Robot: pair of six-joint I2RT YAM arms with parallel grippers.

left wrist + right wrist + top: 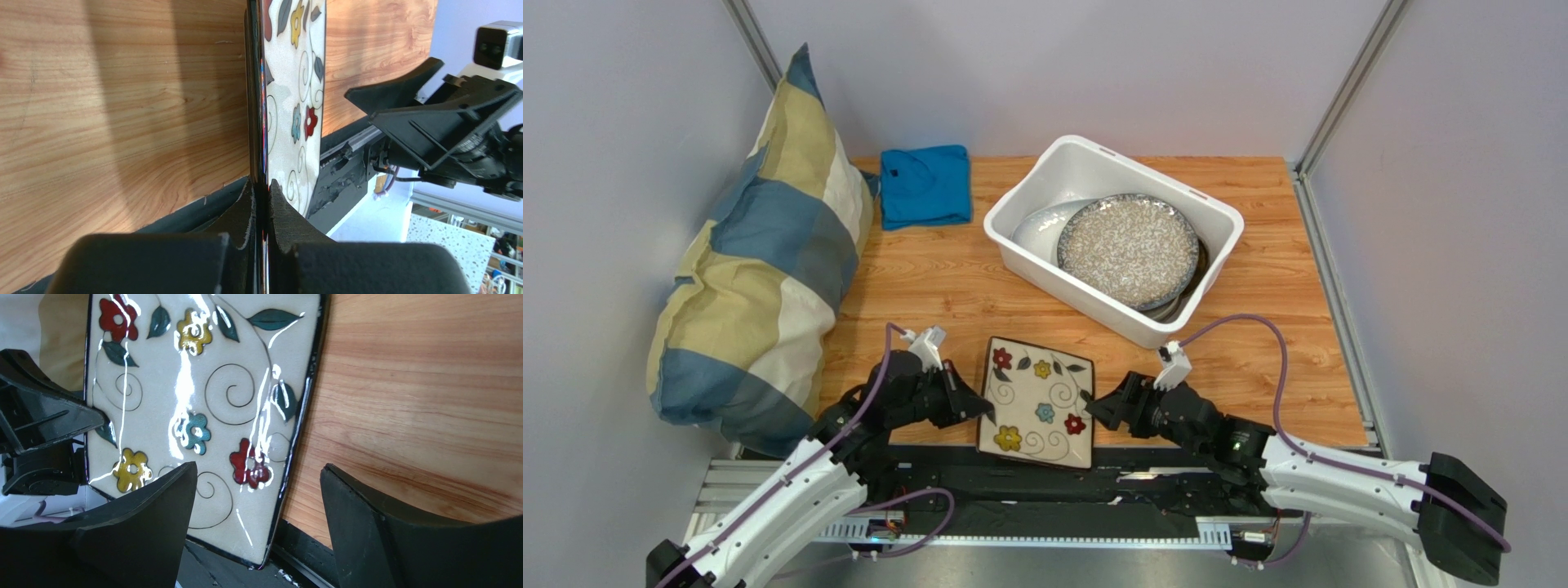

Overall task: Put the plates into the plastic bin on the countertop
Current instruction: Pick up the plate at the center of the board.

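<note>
A square floral plate [1038,401] is held up over the near edge of the wooden countertop [928,276], its front edge over the black rail. My left gripper [979,406] is shut on the plate's left rim [263,122], seen edge-on between the pads. My right gripper [1097,408] stands open beside the plate's right edge [209,410], jaws wide apart and touching nothing. Behind them, the white plastic bin [1038,251] holds a grey-speckled round plate [1128,249] on top of a white plate [1041,228] and another dark one.
A folded blue cloth [925,185] lies at the back left of the countertop. A large checked pillow [762,263] leans along the left side. Metal frame posts stand at the back corners.
</note>
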